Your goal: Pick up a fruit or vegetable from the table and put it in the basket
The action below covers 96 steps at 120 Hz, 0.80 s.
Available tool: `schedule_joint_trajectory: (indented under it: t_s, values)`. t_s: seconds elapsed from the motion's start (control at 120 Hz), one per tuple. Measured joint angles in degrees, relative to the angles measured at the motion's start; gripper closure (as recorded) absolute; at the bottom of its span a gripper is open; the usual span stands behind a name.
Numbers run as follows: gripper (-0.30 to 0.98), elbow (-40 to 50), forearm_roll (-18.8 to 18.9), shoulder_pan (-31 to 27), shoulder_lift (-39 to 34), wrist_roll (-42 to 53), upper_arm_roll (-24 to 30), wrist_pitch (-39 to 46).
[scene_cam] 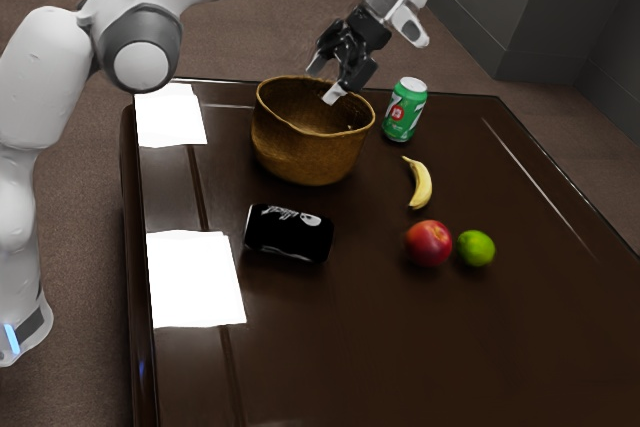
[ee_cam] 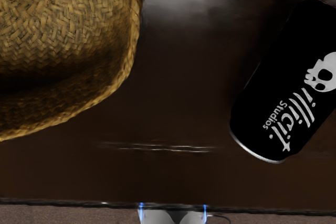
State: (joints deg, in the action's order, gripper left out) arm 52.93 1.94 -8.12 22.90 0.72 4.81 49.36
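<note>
The gripper [scene_cam: 326, 79] is over the basket's far rim in the exterior view, its two fingertips apart and nothing visible between them. Below it stands the round woven basket [scene_cam: 300, 155]; part of its bare woven inside shows in the wrist view, where I see the basket [ee_cam: 63, 30] again. A yellow banana [scene_cam: 421, 185] lies on the table toward the exterior view's right from the basket. Nearer that camera, a red apple [scene_cam: 428, 243] sits close beside a green lime [scene_cam: 476, 248].
A black can [scene_cam: 289, 233] lies on its side in front of the basket, and the wrist view has this can [ee_cam: 294, 87] too. Just beyond the banana a green can [scene_cam: 405, 109] stands upright. The dark table [scene_cam: 350, 347] carries them all.
</note>
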Motion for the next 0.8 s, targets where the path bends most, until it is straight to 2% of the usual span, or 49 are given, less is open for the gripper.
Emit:
schedule_joint_trajectory:
  t_s: [0.125,0.283,0.417,0.533,0.8]
  values:
    - [0.0,1.11,0.33,-0.22,0.47,0.34,0.11,13.58]
    - [0.0,0.94,0.41,-0.17,0.74,0.58,0.3,22.31]
    - [0.0,-0.26,1.32,6.53,0.48,0.5,0.86,28.75]
    - [0.0,-0.31,2.23,9.68,5.21,0.8,4.06,37.14]
    - [0.0,-0.43,2.22,10.08,14.28,1.92,8.41,50.96]
